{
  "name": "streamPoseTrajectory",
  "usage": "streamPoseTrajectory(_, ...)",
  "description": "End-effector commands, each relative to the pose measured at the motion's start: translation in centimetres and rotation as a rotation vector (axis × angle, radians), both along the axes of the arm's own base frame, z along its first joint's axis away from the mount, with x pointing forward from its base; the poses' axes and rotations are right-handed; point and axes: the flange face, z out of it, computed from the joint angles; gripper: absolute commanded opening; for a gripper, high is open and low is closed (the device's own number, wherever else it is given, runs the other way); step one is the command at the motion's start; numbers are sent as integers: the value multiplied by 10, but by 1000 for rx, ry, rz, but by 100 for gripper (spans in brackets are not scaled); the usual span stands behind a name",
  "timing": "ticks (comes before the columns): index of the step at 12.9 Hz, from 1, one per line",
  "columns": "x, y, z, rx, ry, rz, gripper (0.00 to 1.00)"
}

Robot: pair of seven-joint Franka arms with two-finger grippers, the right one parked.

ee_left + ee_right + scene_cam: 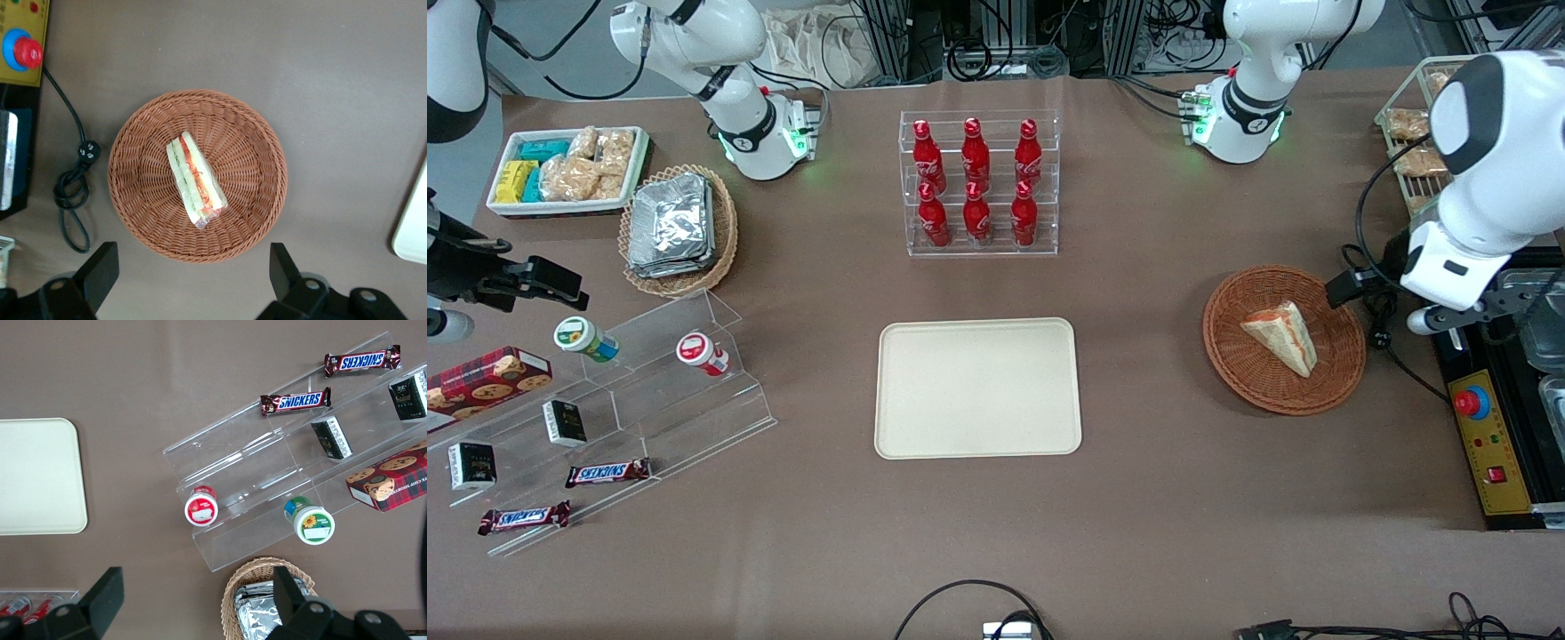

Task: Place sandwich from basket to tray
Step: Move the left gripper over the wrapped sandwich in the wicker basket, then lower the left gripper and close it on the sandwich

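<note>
Lots of clutter around. Six red bottles (976, 182) stand in a clear rack (980, 244) mid-table. Toward the parked arm's end there's a white bin (500, 204) of snack packets, and just beside it a tan basket (719, 258) stacked with foil packs (669, 224). A clear stepped shelf (694, 409) holds two small cups (587, 339), a cookie box (482, 380), two dark little boxes (564, 422) and two Snickers bars (607, 472). At the working arm's end sits a yellow panel (1489, 444) with a red button (1471, 403), a black cable (72, 193) coiled nearby.
</note>
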Motion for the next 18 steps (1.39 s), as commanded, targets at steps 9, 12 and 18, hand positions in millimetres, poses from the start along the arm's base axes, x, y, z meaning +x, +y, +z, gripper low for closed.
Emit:
streamPoseTrajectory(9, -53, 5, -109, -1, -97, 269, 100)
streamPoseTrajectory(12, -63, 6, -141, -13, -134, 318, 100)
streamPoseTrajectory(18, -65, 6, -185, -27, -148, 363, 100)
